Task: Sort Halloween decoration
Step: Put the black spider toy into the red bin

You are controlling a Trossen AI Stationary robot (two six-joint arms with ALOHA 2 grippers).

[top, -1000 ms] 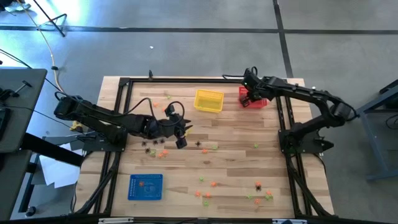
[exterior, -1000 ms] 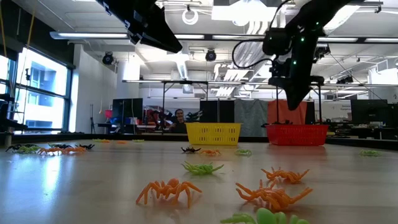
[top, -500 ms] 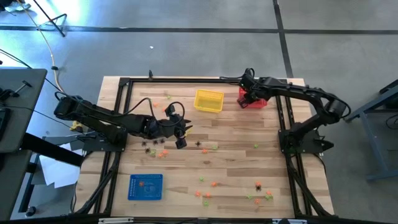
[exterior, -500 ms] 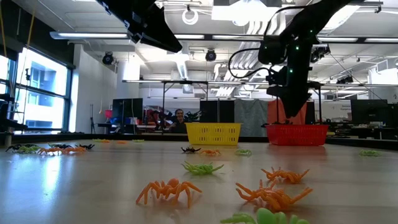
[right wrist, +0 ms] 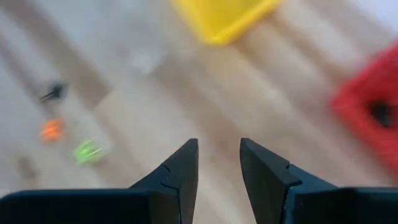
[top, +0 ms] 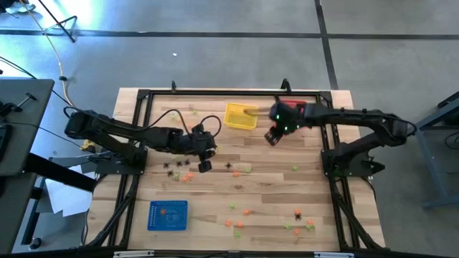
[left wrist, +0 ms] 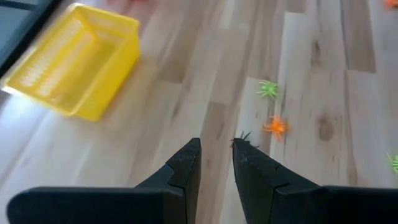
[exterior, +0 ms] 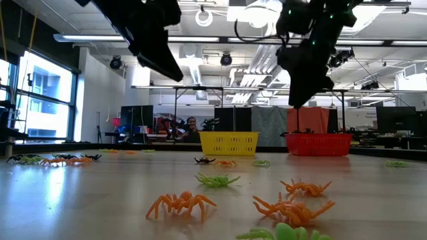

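Right claw (top: pixel 272 137) now off red basket (top: pixel 296 109)

Bare wood between yellow basket (top: pixel 240 116) and red basket (top: pixel 290 112) — spiders (top: pixel 237 169) scattered mid-table, blue basket (top: pixel 168 215) near front-left

Kind: tiny plastic spiders in orange, light green and black, scattered loose on the tabletop.
Left cluster (top: pixel 179 170): black, orange and green spiders bunched together, toward 9 o'clock from the tabletop's middle.
Centre pair: black spider (top: pixel 229 165) with an orange spider (top: pixel 247 170) at its 5 o'clock, just beside it.
Lone green spider (top: pixel 295 168): toward 3 o'clock, apart from the others.
Near-edge group (top: pixel 234 223): orange and green spiders around 6 o'clock.
Corner group (top: pixel 301 221): black spider among green and orange ones, toward 5 o'clock.
Low view: orange spider (exterior: pixel 179 203) standing legs splayed, green spider (exterior: pixel 217 179) behind it.
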